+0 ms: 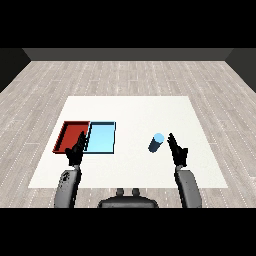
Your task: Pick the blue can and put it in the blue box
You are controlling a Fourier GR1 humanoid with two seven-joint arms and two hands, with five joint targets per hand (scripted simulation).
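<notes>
Farthest left, red tray point(70, 131), lying flat on the white table point(130, 107), touching the light blue tray point(102, 137) at its right edge. Over their shared near corner, left hand point(76, 150), fingers straight and relaxed, holding nothing; parked there, probably kept out of the way. Well apart to the right, blue can point(156, 142), standing on bare table, tilted in this view, not yet lifted. Just beside it, right hand point(177, 150), fingers extended and spread, palm turned toward the can, apparently not yet touching; placed so, by the look of it, to close round the can before carrying it left to the blue tray
</notes>
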